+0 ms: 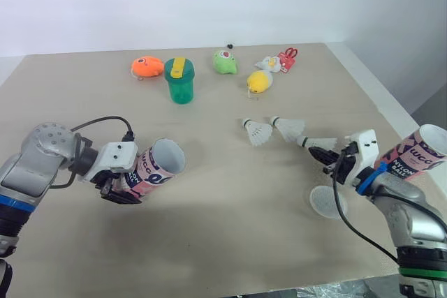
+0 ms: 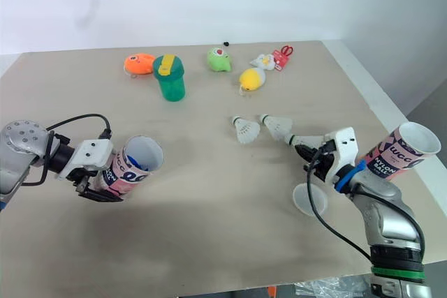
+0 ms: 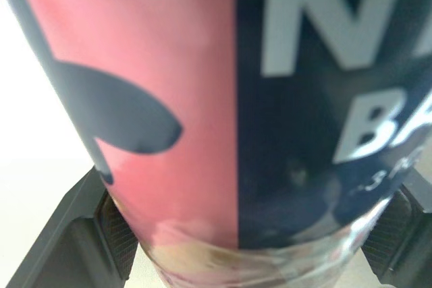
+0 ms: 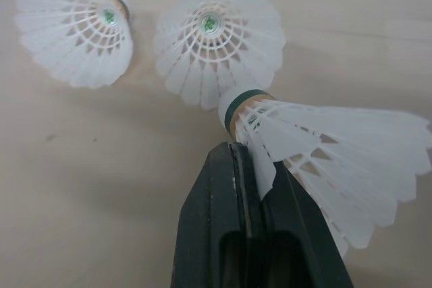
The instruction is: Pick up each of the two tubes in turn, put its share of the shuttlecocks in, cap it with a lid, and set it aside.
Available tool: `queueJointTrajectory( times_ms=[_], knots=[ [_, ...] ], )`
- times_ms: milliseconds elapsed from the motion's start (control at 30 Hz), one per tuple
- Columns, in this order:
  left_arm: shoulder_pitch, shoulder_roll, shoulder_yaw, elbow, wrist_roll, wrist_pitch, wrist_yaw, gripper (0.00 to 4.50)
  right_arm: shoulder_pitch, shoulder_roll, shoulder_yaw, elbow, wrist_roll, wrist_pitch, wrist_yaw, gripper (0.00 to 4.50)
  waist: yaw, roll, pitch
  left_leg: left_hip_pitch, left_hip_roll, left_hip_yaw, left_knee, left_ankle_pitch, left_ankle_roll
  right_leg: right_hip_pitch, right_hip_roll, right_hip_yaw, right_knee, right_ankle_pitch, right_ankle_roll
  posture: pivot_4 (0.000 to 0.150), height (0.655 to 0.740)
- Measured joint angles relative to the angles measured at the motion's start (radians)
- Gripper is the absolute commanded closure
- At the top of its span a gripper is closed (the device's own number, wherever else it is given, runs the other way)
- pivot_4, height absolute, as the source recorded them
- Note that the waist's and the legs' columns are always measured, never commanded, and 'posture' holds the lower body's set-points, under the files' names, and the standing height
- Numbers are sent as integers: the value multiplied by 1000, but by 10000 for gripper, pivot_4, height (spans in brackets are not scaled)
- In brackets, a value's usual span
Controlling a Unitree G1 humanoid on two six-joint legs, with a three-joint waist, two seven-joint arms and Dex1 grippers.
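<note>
Your right gripper (image 4: 248,156) is pinched on a shuttlecock (image 4: 331,146) near the table's (image 1: 230,207) right edge; the tube (image 1: 157,167), clamped in your left gripper (image 1: 120,188), opens toward it.

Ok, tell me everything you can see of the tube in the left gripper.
The tube is a cardboard-looking cylinder, pink and dark blue with white lettering, white inside. Its mouth is open, with no lid on. It leans, mouth up and toward the middle of the table, its lower end clamped between the jaws of the left gripper, near the table's left front.
</note>
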Motion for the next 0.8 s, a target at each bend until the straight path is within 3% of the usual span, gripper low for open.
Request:
queueJointTrajectory(
  times_ms=[167,233,333,567,800],
  knots=[
    [-18,-1,0,2,13,15,10,5867,-21,-138,-81,-230,236,177,116,44144,-3,2,1,1,1,0,1,0,0,0,2,1,1,1,-1,1500,7400],
    [-46,-11,-12,5,27,28,22,5867,-149,-162,-29,-349,336,255,122,44144,-18,2,1,2,3,0,1,1,1,1,5,2,1,3,-2,1500,7400],
    [-91,-40,-29,5,35,34,29,5867,-353,-138,150,-484,364,292,118,44144,-23,0,0,4,7,-2,1,2,3,1,10,2,1,5,-5,1500,7400],
    [-111,-57,-39,39,56,48,40,5867,-483,-67,512,-434,136,224,165,44144,-19,0,0,-1,7,0,1,2,3,-4,10,3,1,5,-5,1500,7400],
    [-113,-68,-40,45,68,55,39,5867,-593,53,652,-301,-35,131,189,44144,-19,0,0,-7,6,1,4,2,3,-12,9,4,6,5,-7,1500,7400]
  ],
)
